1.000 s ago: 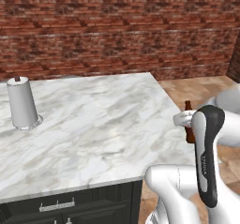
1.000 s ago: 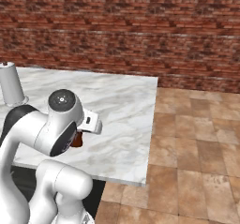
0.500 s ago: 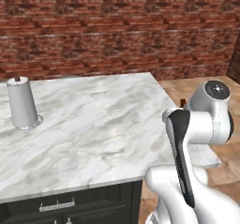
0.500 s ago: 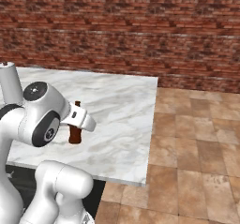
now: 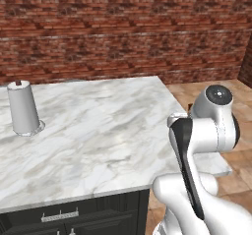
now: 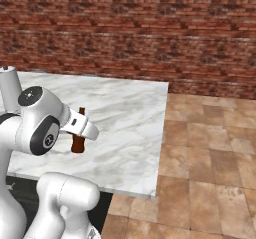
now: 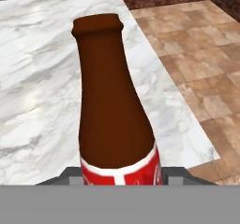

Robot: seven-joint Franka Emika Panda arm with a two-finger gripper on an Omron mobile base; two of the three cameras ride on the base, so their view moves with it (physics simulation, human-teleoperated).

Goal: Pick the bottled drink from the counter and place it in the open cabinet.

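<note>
Already the bottled drink (image 7: 117, 120) stands upright between the jaws of the gripper (image 7: 117, 174), which is closed on its red-labelled body, neck pointing up, near the counter's (image 6: 130, 128) right front edge, with no open cabinet in sight

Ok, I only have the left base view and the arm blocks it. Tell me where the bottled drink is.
Observer: In the right base view the bottled drink stands upright over the counter, just past the arm's wrist.
Operator: Confirm the tool has it.
Observer: In the hand view the tool is closed on the bottle at its red label.
Operator: Report which part of the counter it's over.
Observer: The front part, nearer the robot's edge than the brick wall, with tiled floor off to the right.
</note>
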